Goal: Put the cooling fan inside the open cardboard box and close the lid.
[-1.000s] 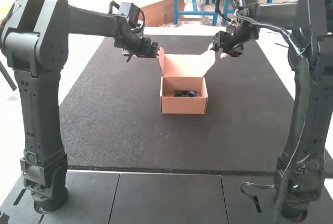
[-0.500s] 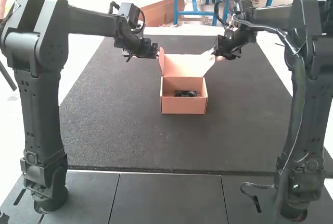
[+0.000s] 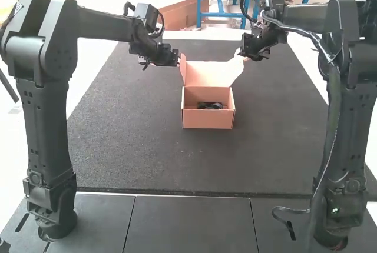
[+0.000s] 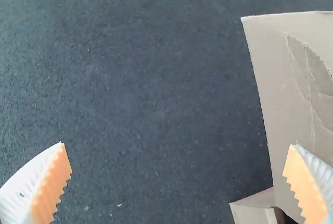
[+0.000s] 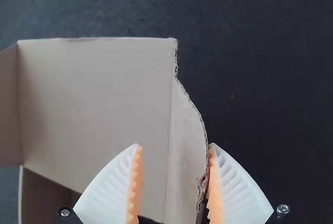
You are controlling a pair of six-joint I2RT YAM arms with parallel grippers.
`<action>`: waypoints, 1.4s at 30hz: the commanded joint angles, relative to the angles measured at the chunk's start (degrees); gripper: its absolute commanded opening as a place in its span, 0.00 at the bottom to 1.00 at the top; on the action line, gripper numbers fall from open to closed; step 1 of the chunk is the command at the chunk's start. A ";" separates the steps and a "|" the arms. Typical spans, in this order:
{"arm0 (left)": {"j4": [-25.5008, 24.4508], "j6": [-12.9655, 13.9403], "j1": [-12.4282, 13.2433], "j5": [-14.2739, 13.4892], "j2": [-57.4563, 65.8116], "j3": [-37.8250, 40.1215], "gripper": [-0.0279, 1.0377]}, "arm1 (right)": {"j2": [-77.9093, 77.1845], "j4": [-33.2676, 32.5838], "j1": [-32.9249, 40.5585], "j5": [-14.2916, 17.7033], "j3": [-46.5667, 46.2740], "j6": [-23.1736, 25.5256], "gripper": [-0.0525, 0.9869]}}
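Observation:
The open cardboard box (image 3: 208,116) stands mid-mat with its lid (image 3: 207,74) upright at the back. A black cooling fan (image 3: 210,106) lies inside it. My left gripper (image 3: 173,59) hangs open just beside the lid's upper left corner. In the left wrist view its pads (image 4: 51,187) are wide apart over the mat, and the lid's side flap (image 4: 296,104) lies by one of them. My right gripper (image 3: 243,56) is at the lid's upper right. It (image 5: 173,182) is still closing around the lid's right side flap (image 5: 186,140).
The black mat (image 3: 129,129) spreads around the box on all sides. Both arm bases stand at the near corners, left base (image 3: 50,206) and right base (image 3: 339,217).
My right gripper has shifted left and away along the lid's top right, and the right flap has stayed about where it was. The left arm, box and fan have stayed put.

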 commanded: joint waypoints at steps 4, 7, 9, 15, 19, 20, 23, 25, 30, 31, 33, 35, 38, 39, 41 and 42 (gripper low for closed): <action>0.11 0.48 -0.36 0.62 -0.04 3.21 0.93 | 0.50 0.27 0.69 -0.73 1.45 0.76 0.26; 0.03 0.48 -0.36 0.71 -0.12 3.21 0.93 | 0.76 0.09 0.60 -0.73 1.45 0.67 0.22; -0.33 0.48 -0.45 0.62 -0.04 3.21 0.93 | 0.94 0.01 0.60 -0.64 1.45 0.67 0.18; -0.33 0.48 -0.36 0.71 -0.04 3.21 0.93 | 1.03 -0.17 0.69 -0.37 1.45 0.58 0.08; 0.03 0.39 -0.36 0.62 -0.12 3.30 0.93 | 1.20 -1.66 0.60 -0.37 1.27 0.23 0.03; 0.11 0.39 -0.36 0.62 -0.04 3.30 0.93 | 1.20 -2.45 0.69 -0.46 1.27 -0.12 0.03; -0.50 0.13 -0.36 0.62 -0.04 3.91 0.93 | 0.94 -5.09 0.78 -0.37 1.53 -0.65 0.03; -0.59 0.04 -0.45 0.71 -0.04 4.26 0.93 | 0.67 -6.50 1.13 -0.37 1.80 -1.61 0.03; -1.29 -0.14 -0.89 0.71 -0.12 5.14 0.93 | -0.82 -7.73 1.31 -0.55 1.89 -2.05 0.03; -1.38 -0.23 -0.98 0.71 -0.12 5.14 0.93 | -1.17 -7.73 1.39 -0.55 1.71 -2.05 0.03; -1.82 -0.40 -1.24 0.71 -0.21 5.23 0.93 | -1.88 -7.73 1.92 -0.55 1.18 -2.05 0.03; -2.61 -0.40 -1.59 0.71 -0.30 5.23 0.93 | -2.67 -7.64 2.63 -0.55 0.30 -2.05 0.03; -4.28 -0.31 -2.12 0.71 -0.39 5.14 0.93 | -4.25 -7.55 3.24 -0.46 -1.19 -2.05 0.03; -4.54 -0.31 -2.21 0.71 -0.39 5.14 0.93 | -4.78 -7.46 3.50 -0.37 -1.89 -2.14 0.03; -5.16 -0.31 -2.29 0.71 -0.39 5.14 0.93 | -5.92 -6.94 4.12 0.15 -3.30 -2.14 0.03; -5.25 -0.31 -2.29 0.71 -0.48 5.14 0.93 | -6.62 -6.59 4.47 0.42 -3.92 -2.14 0.04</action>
